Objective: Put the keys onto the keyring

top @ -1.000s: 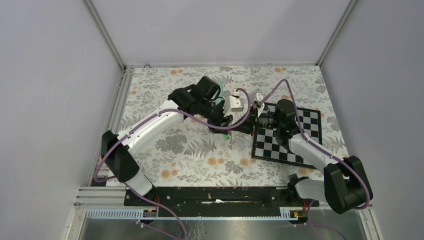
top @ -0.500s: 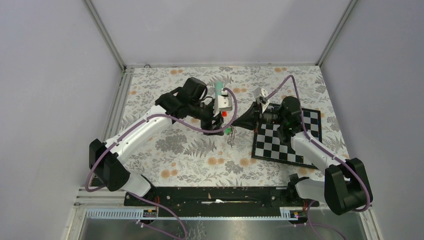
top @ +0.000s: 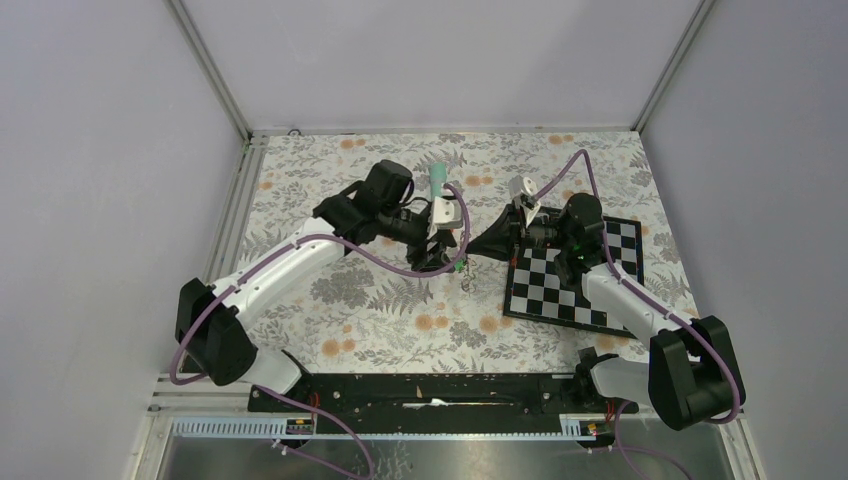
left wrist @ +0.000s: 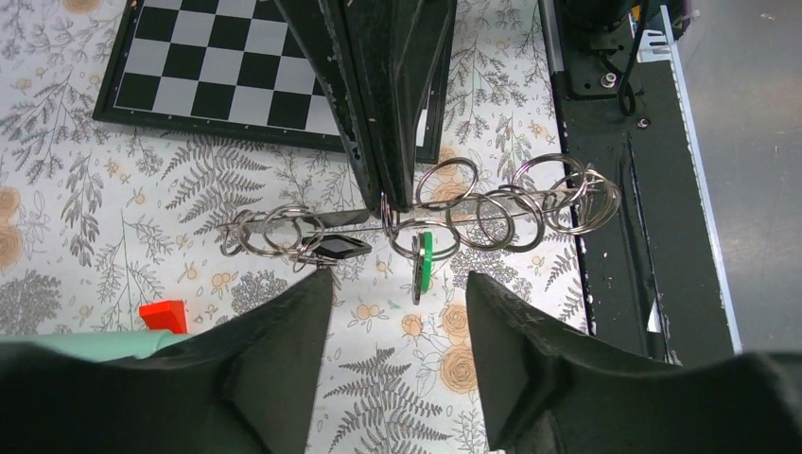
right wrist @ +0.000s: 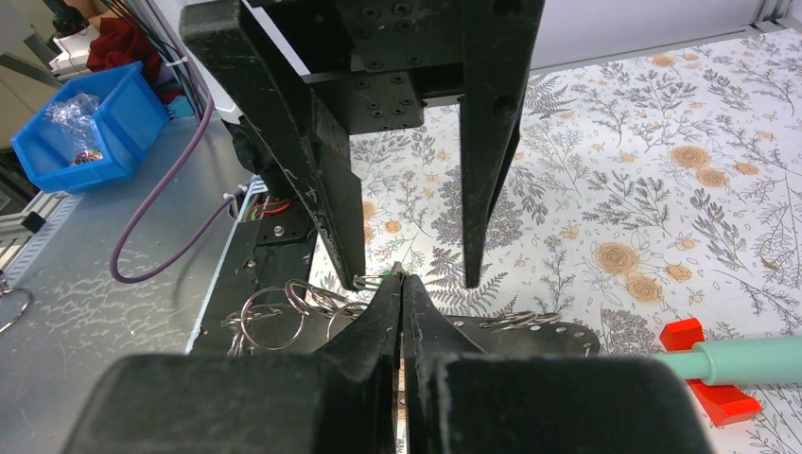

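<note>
My right gripper [top: 473, 250] is shut on the keyring [right wrist: 539, 333], a dark strap with holes that carries several steel split rings [left wrist: 558, 194]. In the left wrist view the right gripper [left wrist: 383, 200] reaches down from the top and pinches the strap edge-on. The green-headed key [left wrist: 425, 257] hangs just below that pinch. The darker key [left wrist: 339, 248] hangs among the rings to its left. My left gripper [left wrist: 397, 293] stands open below the keys with nothing between its fingers, its left tip close to the dark key. In the right wrist view the left gripper's fingers [right wrist: 326, 189] straddle the right gripper [right wrist: 400, 279].
A teal stick [top: 437, 180] with a red base [left wrist: 163, 315] lies behind the left wrist. The chessboard [top: 570, 275] lies under the right arm. The black base rail [left wrist: 624, 189] is at the table's near edge. A blue bin [right wrist: 95, 123] stands off the table.
My left gripper has opened. The green key now hangs free on the rings. The right gripper has stayed shut.
</note>
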Action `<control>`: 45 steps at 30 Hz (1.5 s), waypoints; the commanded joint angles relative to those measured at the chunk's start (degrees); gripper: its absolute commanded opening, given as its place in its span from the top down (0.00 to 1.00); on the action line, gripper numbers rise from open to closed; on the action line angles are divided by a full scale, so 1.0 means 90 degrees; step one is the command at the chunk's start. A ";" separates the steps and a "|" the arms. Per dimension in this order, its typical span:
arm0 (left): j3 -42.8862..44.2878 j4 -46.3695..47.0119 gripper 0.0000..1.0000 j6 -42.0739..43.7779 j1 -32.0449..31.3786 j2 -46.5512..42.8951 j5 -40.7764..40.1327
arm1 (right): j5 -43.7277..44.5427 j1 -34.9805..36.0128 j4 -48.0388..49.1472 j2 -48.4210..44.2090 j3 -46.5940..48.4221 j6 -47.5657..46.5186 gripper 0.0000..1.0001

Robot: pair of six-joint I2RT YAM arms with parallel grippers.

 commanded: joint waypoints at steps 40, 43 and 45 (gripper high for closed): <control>0.0690 0.0003 0.75 -0.0205 -0.0258 0.0768 0.0297 | 0.0111 -0.0034 0.0895 -0.0177 -0.0264 0.0123 1.00; 0.0621 -0.0046 0.65 -0.0079 -0.0172 0.0571 0.0213 | 0.0076 -0.0034 0.0738 -0.0191 -0.0248 -0.0035 1.00; 0.0558 -0.0052 0.60 -0.0001 -0.0085 0.0442 0.0180 | 0.0043 -0.0027 0.0629 -0.0194 -0.0247 -0.0108 1.00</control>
